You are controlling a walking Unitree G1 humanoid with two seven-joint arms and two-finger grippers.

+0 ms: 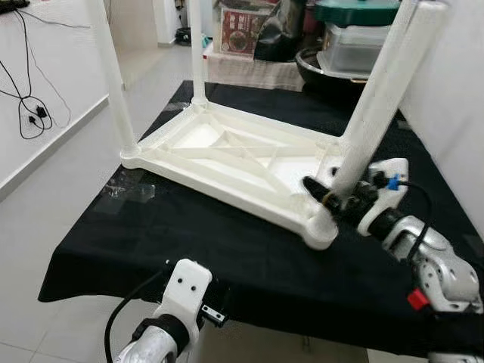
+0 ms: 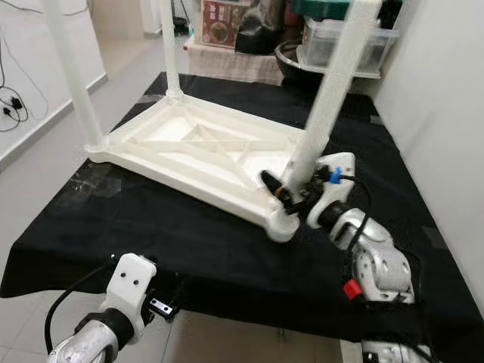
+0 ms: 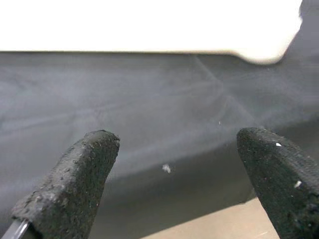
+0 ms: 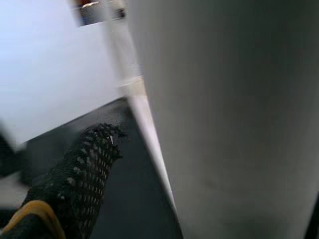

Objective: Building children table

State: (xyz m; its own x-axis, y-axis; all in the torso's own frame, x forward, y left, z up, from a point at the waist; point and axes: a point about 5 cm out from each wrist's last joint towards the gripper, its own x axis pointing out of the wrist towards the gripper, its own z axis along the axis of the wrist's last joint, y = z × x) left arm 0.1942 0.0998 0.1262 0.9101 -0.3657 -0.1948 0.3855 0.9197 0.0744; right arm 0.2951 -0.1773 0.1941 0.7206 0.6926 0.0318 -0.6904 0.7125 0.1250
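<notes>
- Head view: nearest, the left end effector (image 1: 208,306) hangs at the black-draped counter (image 1: 189,249) near edge. The upturned white plastic children's table (image 1: 227,155) lies mid-counter; the right end effector (image 1: 327,198) clamps its near-right white tubular leg (image 1: 378,98).
- Left wrist: fingers (image 3: 75,184) wide, empty.
- Right wrist: leg fills the grip; a tilted push could jam the socket.

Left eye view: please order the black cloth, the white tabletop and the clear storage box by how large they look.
1. Black cloth, largest.
2. White tabletop, lying upside down on the cloth.
3. Clear storage box, smallest, though it stands farther back, so its true size is uncertain.
</notes>
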